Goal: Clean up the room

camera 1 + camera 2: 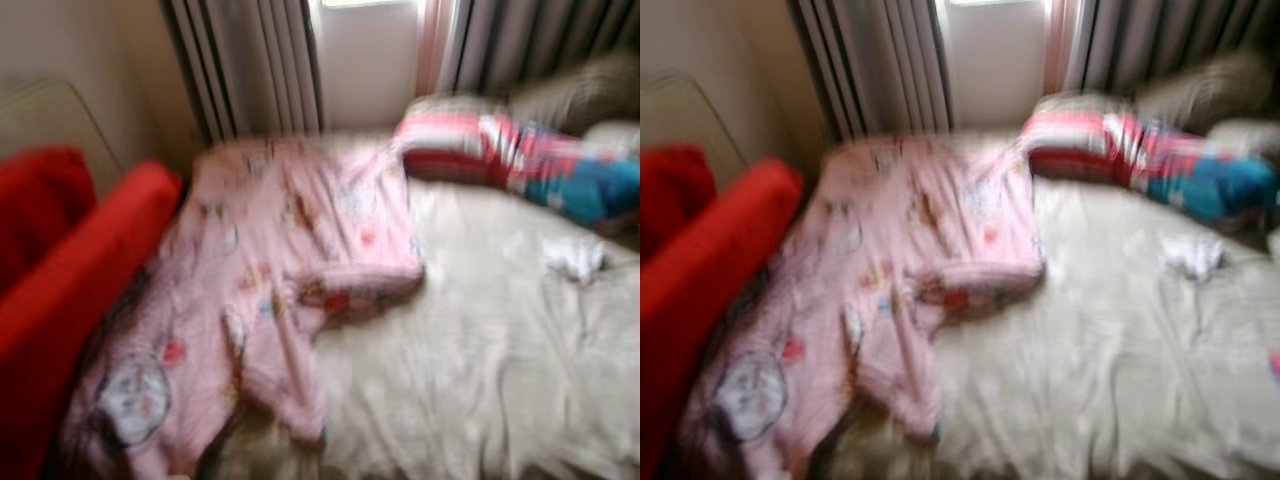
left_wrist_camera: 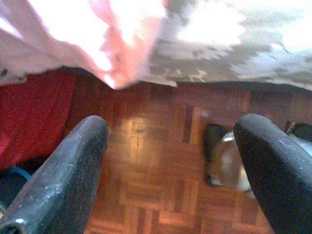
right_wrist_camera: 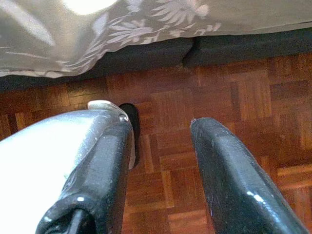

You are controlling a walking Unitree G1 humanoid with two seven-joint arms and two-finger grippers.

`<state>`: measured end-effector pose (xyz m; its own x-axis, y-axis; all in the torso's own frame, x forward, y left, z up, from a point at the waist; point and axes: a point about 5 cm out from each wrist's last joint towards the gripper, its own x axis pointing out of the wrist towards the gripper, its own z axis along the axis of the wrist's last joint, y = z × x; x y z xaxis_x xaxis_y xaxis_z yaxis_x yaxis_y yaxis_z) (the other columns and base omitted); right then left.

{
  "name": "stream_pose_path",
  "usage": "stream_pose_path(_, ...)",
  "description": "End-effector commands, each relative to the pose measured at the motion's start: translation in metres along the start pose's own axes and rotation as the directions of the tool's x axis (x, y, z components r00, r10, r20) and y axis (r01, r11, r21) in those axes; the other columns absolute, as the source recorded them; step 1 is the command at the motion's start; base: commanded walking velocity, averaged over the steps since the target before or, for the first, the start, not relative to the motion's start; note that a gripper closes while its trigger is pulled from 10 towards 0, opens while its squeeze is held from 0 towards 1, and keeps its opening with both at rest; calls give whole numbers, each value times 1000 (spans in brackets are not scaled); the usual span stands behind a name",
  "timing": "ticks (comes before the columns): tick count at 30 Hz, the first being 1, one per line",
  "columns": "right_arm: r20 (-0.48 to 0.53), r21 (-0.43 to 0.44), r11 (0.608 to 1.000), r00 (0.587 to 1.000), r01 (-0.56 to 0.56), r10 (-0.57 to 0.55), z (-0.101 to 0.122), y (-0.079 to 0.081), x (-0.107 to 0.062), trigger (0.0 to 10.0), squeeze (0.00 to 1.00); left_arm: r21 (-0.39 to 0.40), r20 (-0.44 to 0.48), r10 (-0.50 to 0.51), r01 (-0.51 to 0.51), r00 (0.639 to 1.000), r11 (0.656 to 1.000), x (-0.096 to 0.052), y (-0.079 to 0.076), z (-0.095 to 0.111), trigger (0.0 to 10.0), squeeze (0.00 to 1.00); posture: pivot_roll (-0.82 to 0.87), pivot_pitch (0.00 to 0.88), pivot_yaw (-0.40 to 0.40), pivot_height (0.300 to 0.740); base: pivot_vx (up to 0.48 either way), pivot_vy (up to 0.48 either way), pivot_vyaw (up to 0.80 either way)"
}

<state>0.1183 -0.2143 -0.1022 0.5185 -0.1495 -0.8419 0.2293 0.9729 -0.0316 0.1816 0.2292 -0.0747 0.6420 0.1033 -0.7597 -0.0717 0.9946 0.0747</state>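
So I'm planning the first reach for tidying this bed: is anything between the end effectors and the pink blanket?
Nothing visible blocks the way. The pink blanket lies crumpled on the bed's left part, beside a red cushion. Both the left end effector and the right end effector hang open, low over the parquet floor beside the bed edge.

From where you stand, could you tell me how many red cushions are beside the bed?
2, both left of the bed: a long red cushion along the pink blanket, and a second red cushion behind it, nearer the wall. Blur may hide others.
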Motion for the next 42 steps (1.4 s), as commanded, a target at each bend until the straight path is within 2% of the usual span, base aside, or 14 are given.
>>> stream_pose_path(1,-16,-7,1000,1000,-19,19,-4,6,0,10000,0,1,-36,25,-25,999,1000,-3,10,-9,10000,0,-43,141,53,740,0,480,0)
stream_pose_path(8,-10,-19,999,999,-33,33,-3,8,0,10000,0,4,-27,26,-26,999,1000,-3,13,-7,10000,0,-44,135,53,740,0,480,152)
stream_pose_path(10,0,-26,998,999,-49,49,8,17,3,10000,0,4,-22,26,-26,999,1000,-3,13,-5,10000,0,-45,129,54,740,0,315,800)
stream_pose_path(13,4,-26,998,999,-52,52,11,19,5,10000,0,7,-17,26,-25,1000,1000,-3,12,-4,10000,0,-44,125,53,740,0,0,800)
stream_pose_path(19,32,-4,999,998,-51,51,23,25,7,10000,0,9,-11,19,-19,1000,1000,-2,7,-3,10000,0,-45,112,51,740,0,0,0)
stream_pose_path(26,104,5,998,993,-59,58,44,31,10,10000,0,12,28,4,-5,1000,1000,3,0,11,10000,0,-42,106,48,740,0,0,0)
stream_pose_path(31,252,9,998,966,-60,56,77,34,11,10000,0,3,113,-6,6,994,1000,7,-5,35,10000,0,-42,110,46,740,0,0,0)
stream_pose_path(33,341,-28,997,937,-69,75,97,37,10,10000,0,-2,157,-11,12,988,1000,8,-6,46,10000,0,-44,119,43,740,0,0,0)
stream_pose_path(37,438,-47,994,892,-101,112,117,45,7,10000,0,-9,209,-19,21,978,1000,9,-7,59,10000,0,-46,126,37,740,0,0,0)
stream_pose_path(42,506,-74,989,849,-131,151,126,54,2,10000,0,-26,269,-26,34,963,999,8,-8,69,10000,0,-44,135,28,740,0,0,0)
